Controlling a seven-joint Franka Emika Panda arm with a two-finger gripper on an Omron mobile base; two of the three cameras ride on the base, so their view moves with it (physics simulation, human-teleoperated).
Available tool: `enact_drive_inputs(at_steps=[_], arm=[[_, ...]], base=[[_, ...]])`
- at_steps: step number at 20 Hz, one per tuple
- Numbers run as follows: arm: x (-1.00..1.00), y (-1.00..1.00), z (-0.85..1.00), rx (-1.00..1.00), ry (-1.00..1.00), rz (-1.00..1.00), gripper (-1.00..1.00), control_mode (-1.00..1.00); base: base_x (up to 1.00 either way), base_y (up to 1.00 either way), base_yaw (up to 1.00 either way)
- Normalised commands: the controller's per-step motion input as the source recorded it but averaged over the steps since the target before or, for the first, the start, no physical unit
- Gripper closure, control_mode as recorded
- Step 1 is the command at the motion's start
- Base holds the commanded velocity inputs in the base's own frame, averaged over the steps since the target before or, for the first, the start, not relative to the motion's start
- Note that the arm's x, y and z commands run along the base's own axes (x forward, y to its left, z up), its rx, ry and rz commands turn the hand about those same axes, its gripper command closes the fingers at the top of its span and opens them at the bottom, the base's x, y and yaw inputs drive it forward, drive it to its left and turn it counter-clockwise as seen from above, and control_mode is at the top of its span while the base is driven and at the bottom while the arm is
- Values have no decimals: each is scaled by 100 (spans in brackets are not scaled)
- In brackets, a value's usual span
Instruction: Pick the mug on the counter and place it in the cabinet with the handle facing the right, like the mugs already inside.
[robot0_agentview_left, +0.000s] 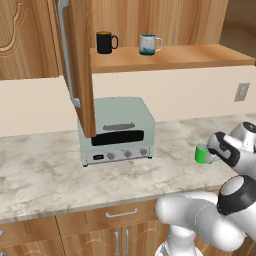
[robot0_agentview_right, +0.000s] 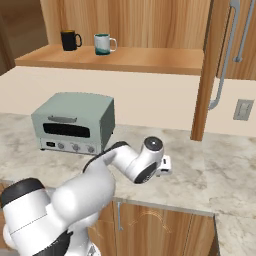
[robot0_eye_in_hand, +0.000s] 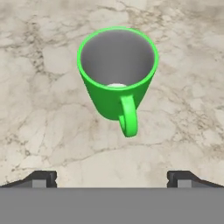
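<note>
We see the pale green toaster oven, boxy and metal-trimmed, standing on the marbled stone counter well left of the small glossy green mug, under the cabinet's open wood-grain door. On the cabinet's plank shelf sit a black mug and a teal-and-white mug. Our pincer hangs over the green mug (loop handle toward us), fingers spread wide, holding nothing.

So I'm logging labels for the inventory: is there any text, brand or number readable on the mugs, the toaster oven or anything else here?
None readable.
Green mug: plain.
Black mug and teal-and-white mug: no lettering visible.
Toaster oven: small panel beside the knobs, too blurred to read.
Wall outlet: blank.
</note>
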Motion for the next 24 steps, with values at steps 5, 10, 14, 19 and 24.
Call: enact_drive_inputs(at_steps=[5,10,14,19,24], arm=[[38,0,-2,14,0,3,-100,-100],[34,-1,-22,3,0,7,-100,-100],[27,-5,-32,0,0,9,-100,-100],[25,-11,-29,0,0,9,-100,-100],[28,-15,-14,0,0,6,100,-100]], base=[[0,0,0],[0,0,0],[0,0,0],[0,0,0],[0,0,0]])
